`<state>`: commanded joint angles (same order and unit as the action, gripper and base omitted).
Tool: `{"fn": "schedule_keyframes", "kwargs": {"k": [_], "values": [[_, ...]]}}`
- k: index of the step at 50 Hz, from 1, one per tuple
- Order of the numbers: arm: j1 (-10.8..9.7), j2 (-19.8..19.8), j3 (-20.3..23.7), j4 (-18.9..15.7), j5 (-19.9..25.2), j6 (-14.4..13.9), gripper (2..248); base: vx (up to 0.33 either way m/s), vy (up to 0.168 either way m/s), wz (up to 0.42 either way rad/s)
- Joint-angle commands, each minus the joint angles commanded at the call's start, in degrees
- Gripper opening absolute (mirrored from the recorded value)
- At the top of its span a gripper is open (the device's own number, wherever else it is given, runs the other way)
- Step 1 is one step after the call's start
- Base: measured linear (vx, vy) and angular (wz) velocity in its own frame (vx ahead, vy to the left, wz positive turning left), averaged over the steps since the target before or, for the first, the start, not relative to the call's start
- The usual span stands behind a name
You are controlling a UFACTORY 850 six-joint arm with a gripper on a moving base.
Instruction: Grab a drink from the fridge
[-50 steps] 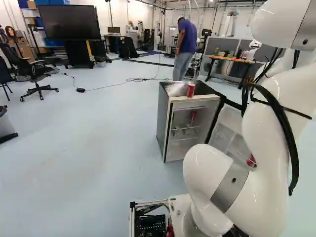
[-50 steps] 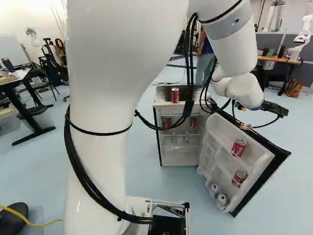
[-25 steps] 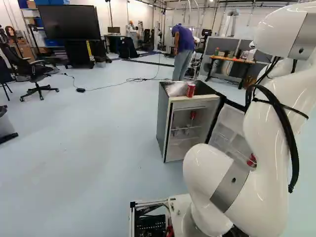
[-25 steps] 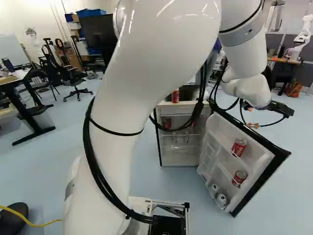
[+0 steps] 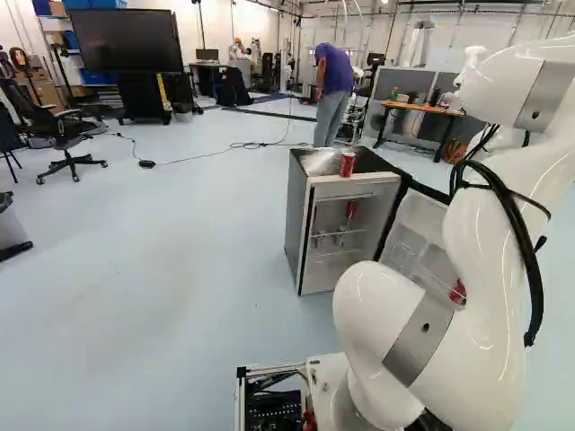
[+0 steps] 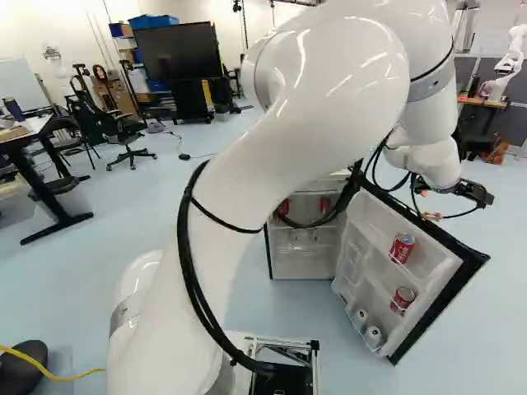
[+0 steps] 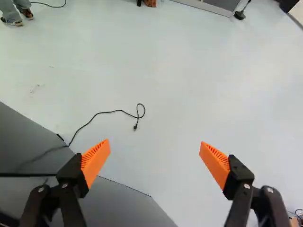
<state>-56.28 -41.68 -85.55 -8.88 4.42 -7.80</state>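
Small fridge (image 5: 301, 211), standing on the pale floor (image 5: 135, 269) ahead of the base. Its door (image 6: 449, 284) hangs wide, swung out to the right of the fridge body, inner shelves turned toward the base.

Drinks sighted: one red can (image 5: 347, 162) upright on top of the fridge, near the front edge, with clear crumpled plastic (image 5: 320, 162) beside it. Two red cans (image 6: 324, 205) inside the fridge, up on the upper shelf, partly masked by the arm's cables in the right base view. Two more in the fridge door: an upper red can (image 6: 402, 248) on one shelf, a lower red can (image 6: 403, 299) on the shelf below. Two white round-ended containers (image 6: 373, 335) sit at the foot of the same door; kind uncertain.

White arm (image 6: 272, 156) reaches forward over the fridge's right side, black cables strapped along it. The claw (image 6: 471, 192) is out beyond the fridge door, on its outer side, apart from every can. Wrist view: claw spread wide, orange pads (image 7: 96, 158) well separated, nothing pinched. A dark grey panel (image 7: 118, 203) lies under and beside one finger; black cord (image 7: 113, 111) loops across the floor ahead.

Around the fridge: desk (image 5: 427, 109) behind it to the right; large screen (image 5: 117, 40) far behind, left; office chair (image 5: 63, 130) well off to its left.
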Motion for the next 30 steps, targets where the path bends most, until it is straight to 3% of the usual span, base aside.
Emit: {"fn": "schedule_keyframes", "kwargs": {"k": [18, 30], "values": [[0.0, -7.2, -7.8, 0.0, -3.3, 0.0, 247, 0.0, 0.0, 0.0], [-0.1, -9.3, -9.4, 0.0, -5.8, 0.0, 247, 0.0, 0.0, 0.0]]}}
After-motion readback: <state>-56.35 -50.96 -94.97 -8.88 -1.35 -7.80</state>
